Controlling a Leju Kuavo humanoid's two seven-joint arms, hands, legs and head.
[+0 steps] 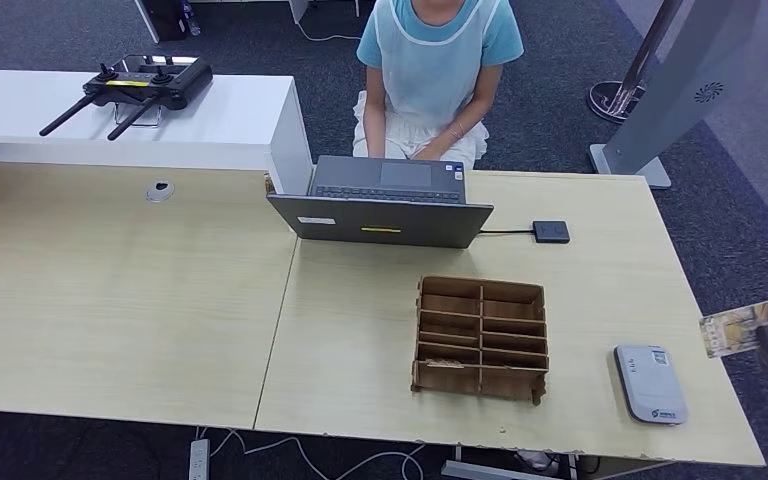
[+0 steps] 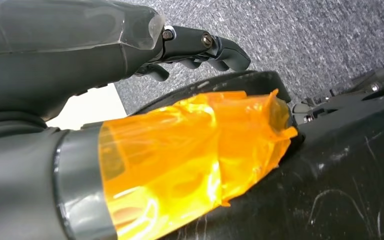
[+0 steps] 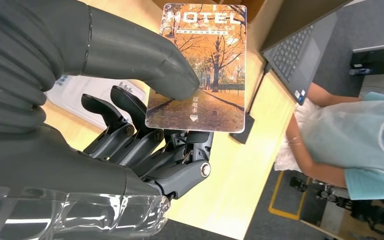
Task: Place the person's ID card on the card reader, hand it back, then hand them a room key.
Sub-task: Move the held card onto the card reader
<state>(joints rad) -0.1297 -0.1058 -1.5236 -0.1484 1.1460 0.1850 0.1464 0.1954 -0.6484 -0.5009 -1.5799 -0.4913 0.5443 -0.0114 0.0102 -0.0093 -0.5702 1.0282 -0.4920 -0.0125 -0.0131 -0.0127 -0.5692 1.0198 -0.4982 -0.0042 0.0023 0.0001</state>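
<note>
The right hand pinches the room key, a thin, stiff, glossy card that looks light and slippery, by its lower edge out past the tabletop corner, leaving the top free for the person to take.

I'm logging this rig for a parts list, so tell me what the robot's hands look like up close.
The right hand has a matte grey ribbed cover, a thick grey thumb and darker, jointed fingers with visible screws; clear film wraps the part nearest the camera. The left hand has the same grey shell and dark fingers, clear film over its cover and glossy orange tape around its thumb.
</note>
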